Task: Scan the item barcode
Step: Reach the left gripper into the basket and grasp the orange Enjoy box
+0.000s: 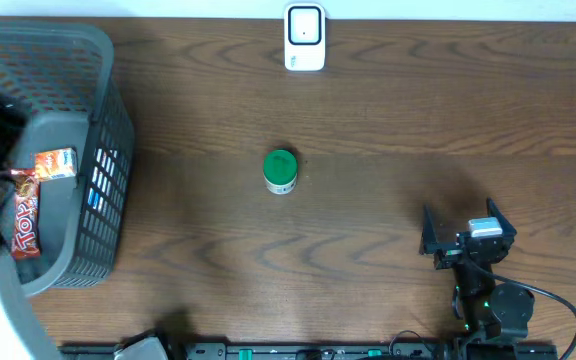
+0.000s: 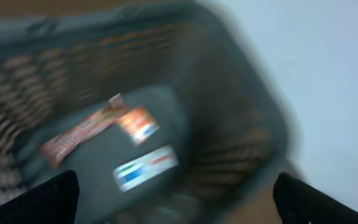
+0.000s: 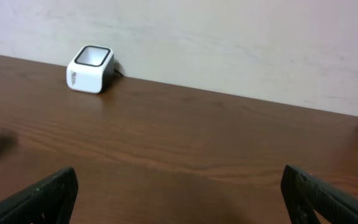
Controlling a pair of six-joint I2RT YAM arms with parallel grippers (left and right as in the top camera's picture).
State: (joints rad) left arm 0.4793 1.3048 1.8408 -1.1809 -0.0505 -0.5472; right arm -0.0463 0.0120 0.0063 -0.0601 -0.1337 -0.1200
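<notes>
On the brown desk [image 1: 368, 120], the grey basket [image 1: 58, 42] at the left holds snack wrappers [image 1: 25, 220], and the left pincer [image 2: 176, 198] hangs over it, spread wide and empty; the right pincer [image 1: 460, 222] stands near the front right, equally wide and empty. The white scanner [image 1: 304, 38] sits at the far edge, and the likely item, a small green-capped jar [image 1: 280, 171], stands mid-desk, well apart from both pincers. A good pick grips its sides, leaves any label bare, and turns the code, unseen from above, towards the scanner's window.
</notes>
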